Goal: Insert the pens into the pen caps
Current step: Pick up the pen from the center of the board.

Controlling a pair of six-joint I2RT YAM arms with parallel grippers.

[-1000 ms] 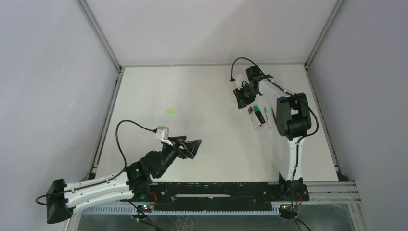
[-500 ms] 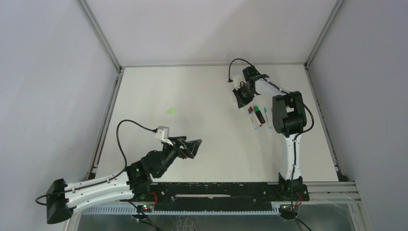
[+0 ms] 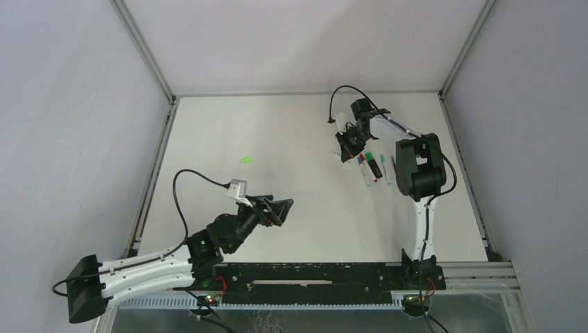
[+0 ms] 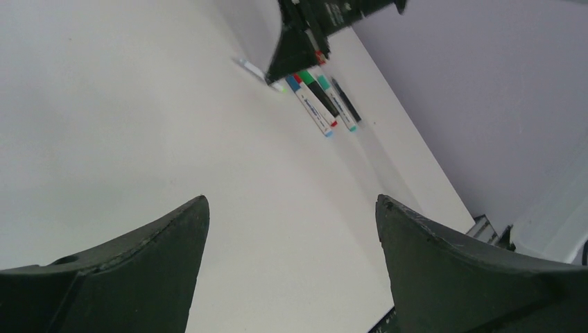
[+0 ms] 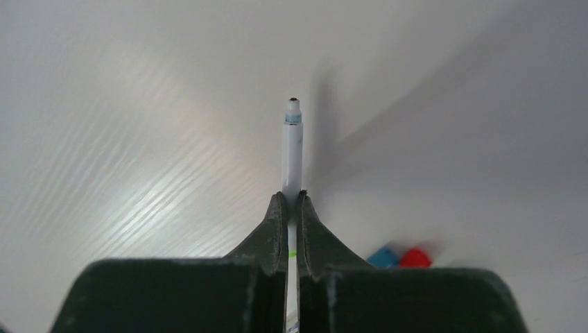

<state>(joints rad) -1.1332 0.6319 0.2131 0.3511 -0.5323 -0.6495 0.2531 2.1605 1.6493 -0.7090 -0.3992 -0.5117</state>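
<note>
Right end effector (image 5: 292,201): shut hard on a thin white pen (image 5: 292,152). I have it pinched low on the barrel, and the bare tip sticks out past the fingers.
Pen: right of centre on the surface (image 3: 305,201), in my right grip. I cannot tell whether it is lifted clear or dragging.
Left end effector (image 4: 290,201): jaws wide with nothing in them, hanging over the near left, well apart from any cap or pen.
Row of pens (image 3: 372,168): side by side with coloured ends, just right of my right end effector. They look capped to me.
Cap (image 3: 245,160): one small bright green one lies alone left of centre, well apart from both arms.
Step, as I judge it: the pen is secured. The cap is not yet picked up and has to come to the tip.
Risk, twist: the grip is narrow on a round barrel, so the pen could swivel as I carry it, and the tip would then miss the cap's mouth.
Risk, row: a careless swing of my right arm so close to the row could scatter it.
Risk, cap: it is tiny and light. If the wide left jaws close off-centre, I expect it to skid away or tip over.
Risk, ink: the bare tip would mark the surface if I carry it low.
</note>
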